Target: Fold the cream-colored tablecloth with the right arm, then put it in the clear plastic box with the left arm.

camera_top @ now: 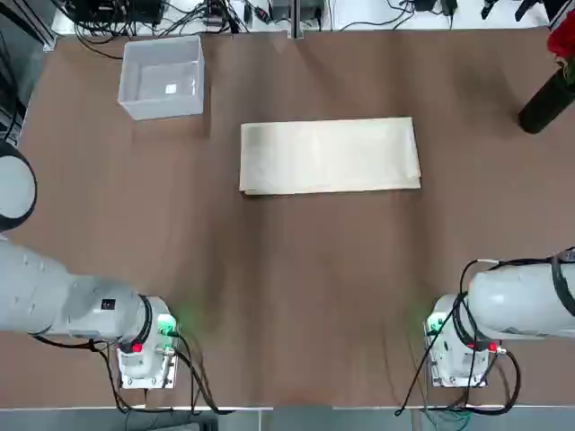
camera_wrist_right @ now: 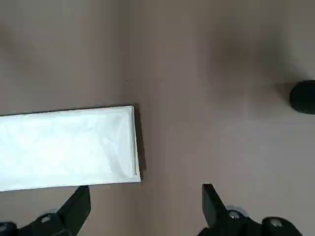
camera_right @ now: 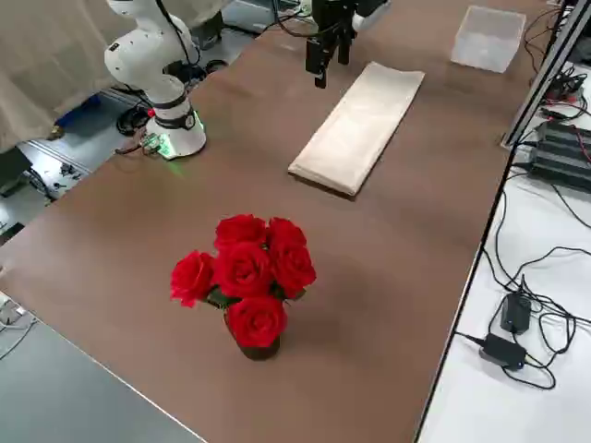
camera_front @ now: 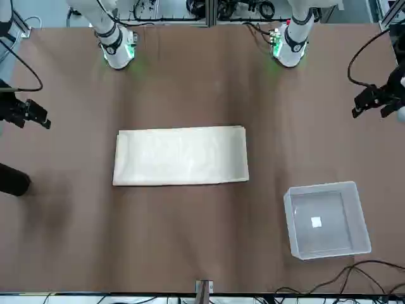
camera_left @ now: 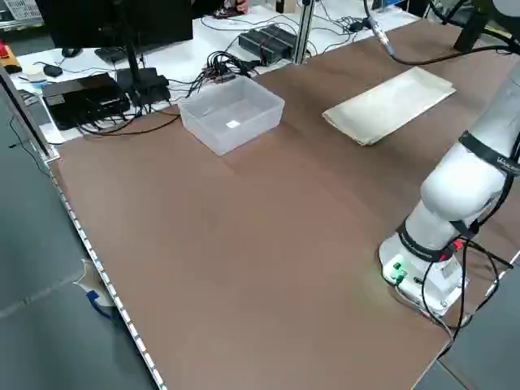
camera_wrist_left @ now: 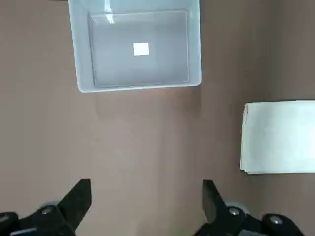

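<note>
Cream fabric lies flat in the middle of the brown surface (camera_top: 287, 296): the tablecloth (camera_top: 330, 155) is a long rectangle with layered edges, not touched by either arm. Whether it counts as partly folded cannot be settled; it is wider than the clear plastic box (camera_top: 163, 76), so by that measure at least one more fold seems needed before it fits. The box stands at the far left of the surface, apart from the cloth, and holds nothing but a small white label (camera_top: 171, 88).

Both arms sit back near their bases. The right pincer (camera_wrist_right: 146, 209) hangs above bare surface just off the cloth's right end, its fingers spread wide and holding nothing. The left pincer (camera_wrist_left: 146, 206) hangs between box and cloth, likewise wide and empty.

Judged from this, the task is at its very start: neither the fold by the right arm nor the placing in the box by the left arm has been done. A vase of red roses (camera_right: 245, 277) stands at the right edge, well clear of the cloth.
</note>
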Robot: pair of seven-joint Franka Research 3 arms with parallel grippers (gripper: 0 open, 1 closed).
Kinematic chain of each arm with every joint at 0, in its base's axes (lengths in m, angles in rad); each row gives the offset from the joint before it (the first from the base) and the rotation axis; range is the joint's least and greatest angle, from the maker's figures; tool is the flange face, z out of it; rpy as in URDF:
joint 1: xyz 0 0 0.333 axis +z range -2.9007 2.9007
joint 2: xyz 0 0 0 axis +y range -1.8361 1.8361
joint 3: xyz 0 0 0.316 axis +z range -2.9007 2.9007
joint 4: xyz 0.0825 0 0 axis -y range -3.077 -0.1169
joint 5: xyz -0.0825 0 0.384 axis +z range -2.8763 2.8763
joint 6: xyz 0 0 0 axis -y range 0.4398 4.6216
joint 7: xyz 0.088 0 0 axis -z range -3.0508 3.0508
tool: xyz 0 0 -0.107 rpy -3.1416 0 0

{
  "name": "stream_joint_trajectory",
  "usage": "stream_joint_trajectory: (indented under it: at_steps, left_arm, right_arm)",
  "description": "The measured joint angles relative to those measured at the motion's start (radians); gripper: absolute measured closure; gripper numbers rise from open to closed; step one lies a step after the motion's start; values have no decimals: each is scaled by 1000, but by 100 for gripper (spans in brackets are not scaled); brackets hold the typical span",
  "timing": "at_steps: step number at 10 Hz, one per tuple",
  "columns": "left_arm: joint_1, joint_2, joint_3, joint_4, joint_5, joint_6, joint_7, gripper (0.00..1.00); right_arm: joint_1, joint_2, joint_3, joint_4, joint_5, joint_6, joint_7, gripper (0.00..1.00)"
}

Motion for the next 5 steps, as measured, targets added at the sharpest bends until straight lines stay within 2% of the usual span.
stream_joint_trajectory:
  at_steps: [3,5]
  left_arm:
    - [0,0,0,0,0,0,0,1]
    - [0,0,0,0,0,0,0,1]
  right_arm:
    - [0,1,0,-1,0,2,0,0]
    - [0,6,0,-46,39,67,-1,0]
